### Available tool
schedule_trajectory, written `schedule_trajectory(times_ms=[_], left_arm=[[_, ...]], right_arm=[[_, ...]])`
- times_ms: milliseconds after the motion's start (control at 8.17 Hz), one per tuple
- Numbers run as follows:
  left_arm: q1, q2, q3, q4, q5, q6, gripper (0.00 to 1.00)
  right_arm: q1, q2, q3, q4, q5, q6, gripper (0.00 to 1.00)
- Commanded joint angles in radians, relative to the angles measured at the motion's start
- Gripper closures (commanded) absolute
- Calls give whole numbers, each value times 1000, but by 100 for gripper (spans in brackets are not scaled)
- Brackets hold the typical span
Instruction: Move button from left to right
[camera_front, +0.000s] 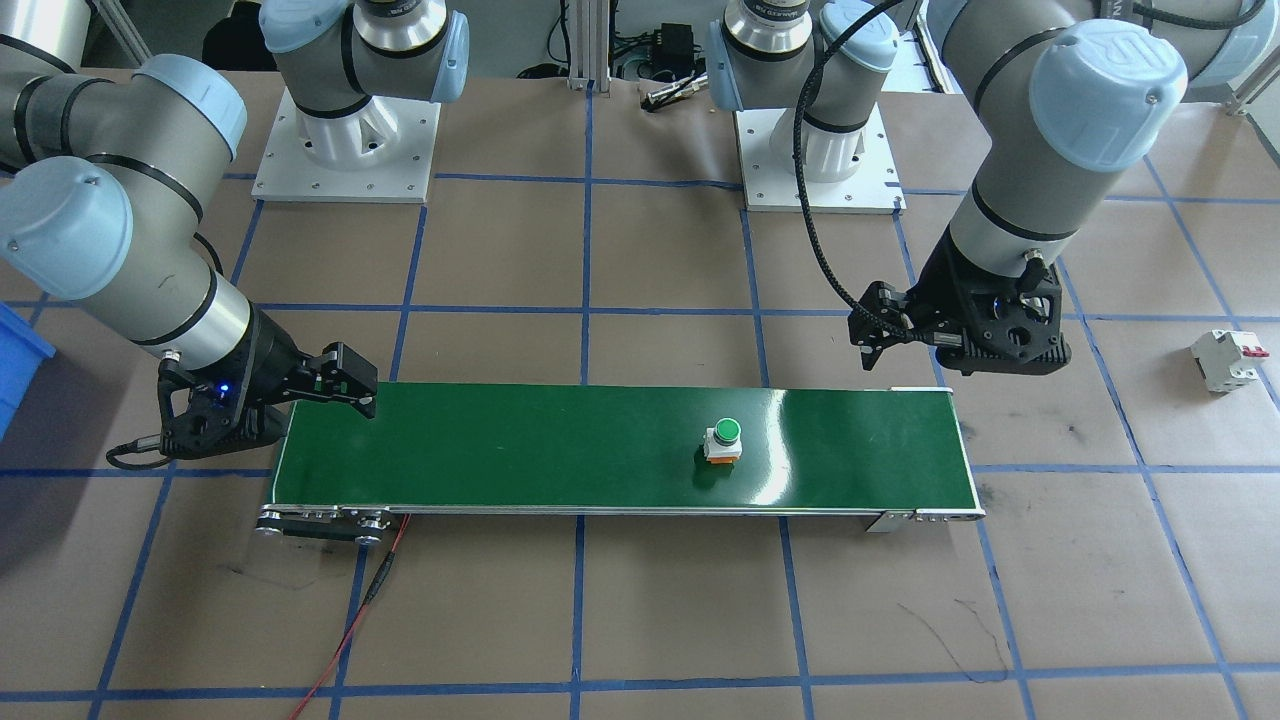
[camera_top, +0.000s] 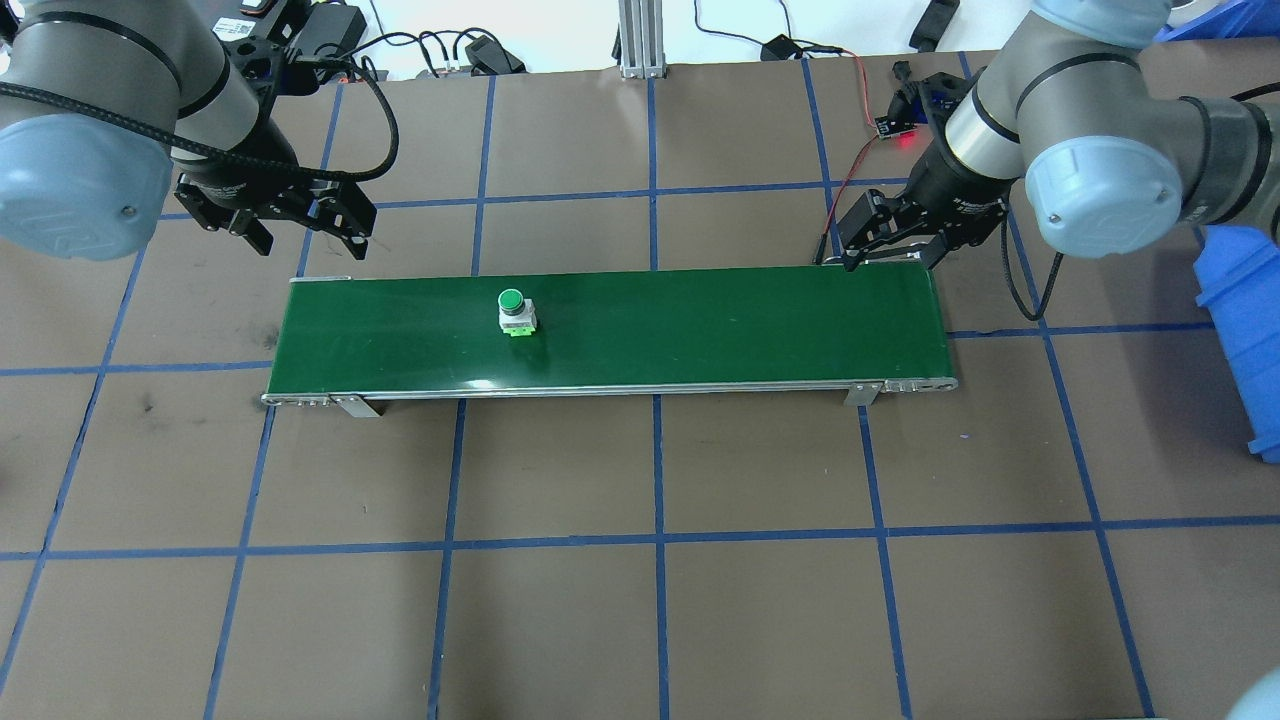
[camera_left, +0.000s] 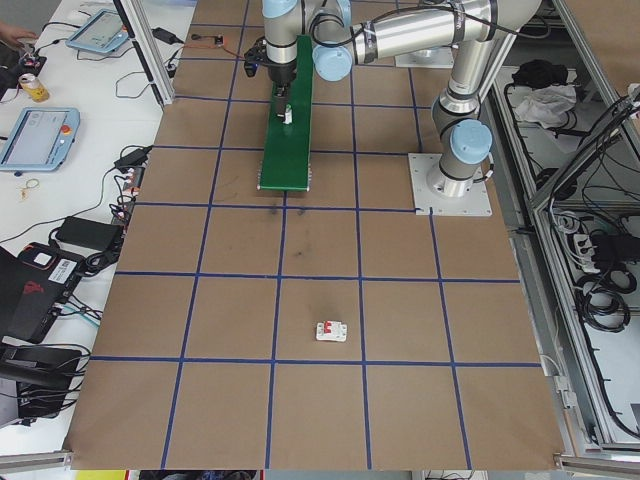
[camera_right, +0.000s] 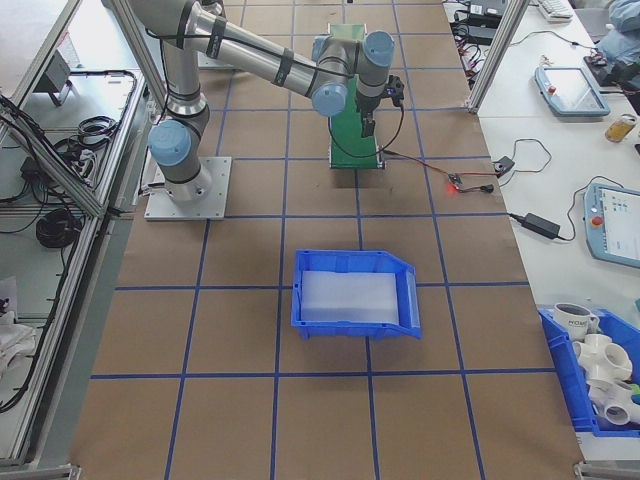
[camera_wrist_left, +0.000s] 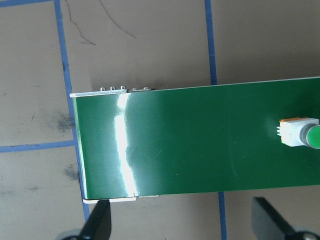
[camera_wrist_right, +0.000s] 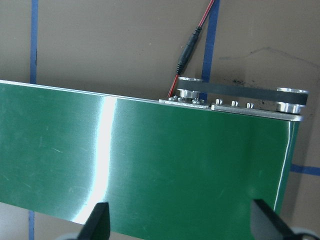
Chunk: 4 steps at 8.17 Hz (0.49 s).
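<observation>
Fingers (camera_wrist_left: 100, 222) of the left end effector (camera_wrist_left: 182, 220) are seen spread wide and empty at the conveyor belt's (camera_top: 700, 330) near edge, above its left end. On the belt, toward that end, the button (camera_top: 516, 312) is set upright, well apart from both arms. At the opposite end the right end effector (camera_wrist_right: 177, 220) is likewise held wide, gripping nothing, over the green belt.
</observation>
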Motion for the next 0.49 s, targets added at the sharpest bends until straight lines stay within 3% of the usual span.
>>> schedule_trajectory(times_ms=[0, 367], left_arm=[[0, 3, 1, 12, -1, 0, 0], [0, 5, 0, 12, -1, 0, 0]], right_arm=[[0, 1, 5, -2, 4, 4, 1], [0, 7, 5, -5, 5, 4, 1]])
